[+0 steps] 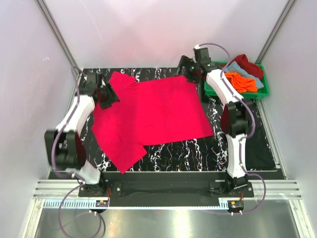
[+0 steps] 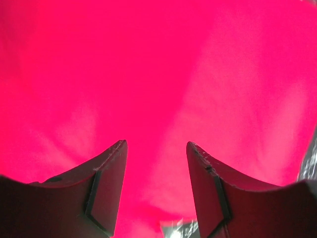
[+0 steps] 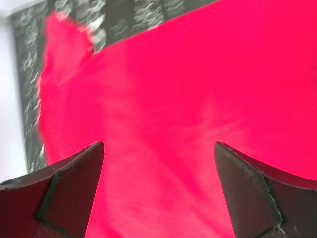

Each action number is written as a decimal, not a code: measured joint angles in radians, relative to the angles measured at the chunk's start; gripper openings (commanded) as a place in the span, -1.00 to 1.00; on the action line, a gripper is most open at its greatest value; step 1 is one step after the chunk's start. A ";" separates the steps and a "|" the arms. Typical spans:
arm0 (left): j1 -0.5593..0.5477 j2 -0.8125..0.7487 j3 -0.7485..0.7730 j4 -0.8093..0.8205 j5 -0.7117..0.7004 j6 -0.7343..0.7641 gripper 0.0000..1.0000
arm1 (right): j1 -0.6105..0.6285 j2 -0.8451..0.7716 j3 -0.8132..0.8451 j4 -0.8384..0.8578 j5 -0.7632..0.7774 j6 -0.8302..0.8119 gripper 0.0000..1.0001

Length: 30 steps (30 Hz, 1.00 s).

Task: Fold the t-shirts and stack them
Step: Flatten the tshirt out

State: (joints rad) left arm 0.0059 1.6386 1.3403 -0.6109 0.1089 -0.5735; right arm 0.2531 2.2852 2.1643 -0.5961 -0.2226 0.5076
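- The left gripper (image 2: 156, 146) is well above the pinkish-red t-shirt (image 1: 153, 111), at the cloth's left edge in the top view. Its two fingers (image 2: 106, 188) stand apart with a clear gap, and red cloth and a bit of the mat show through that gap.
- The right gripper (image 3: 158, 146) is at the shirt's far right corner. It is spread wider than the left one, and the cloth lies beneath and ahead of the tips. Neither gripper touches the fabric.
- The shirt lies spread mostly flat on the black, white-veined table mat (image 1: 198, 148), its body a tilted rectangle. One flap reaches toward the near left, and a smaller one points to the far left, by the left gripper.
- The cloth is plain and a bright, even pinkish-red, with soft shallow creases in both wrist views. A rumpled corner lies against the mat in the right wrist view.
- A green crate (image 1: 262, 93) at the far right holds an orange t-shirt (image 1: 241, 82), a grey-blue t-shirt (image 1: 247, 72) and a dark red t-shirt (image 1: 246, 62), all bunched together.
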 measured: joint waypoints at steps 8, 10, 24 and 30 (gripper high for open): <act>-0.121 -0.423 -0.447 -0.069 -0.035 -0.111 0.14 | 0.266 -0.467 -0.419 0.015 0.092 -0.099 0.99; -0.117 -0.507 -0.542 -0.090 -0.027 -0.142 0.13 | 0.296 -0.563 -0.528 0.015 0.109 -0.084 0.99; -0.118 -0.856 -0.776 -0.285 -0.083 -0.380 -0.04 | 0.097 -0.917 -1.141 -0.063 -0.087 -0.027 0.96; -0.118 -0.780 -0.774 -0.350 -0.164 -0.396 0.04 | 0.063 -0.971 -1.175 -0.039 -0.114 -0.005 0.90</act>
State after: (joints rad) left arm -0.1120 0.8581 0.5663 -0.9611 -0.0547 -0.9695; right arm 0.3164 1.3140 0.9890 -0.6346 -0.3363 0.5030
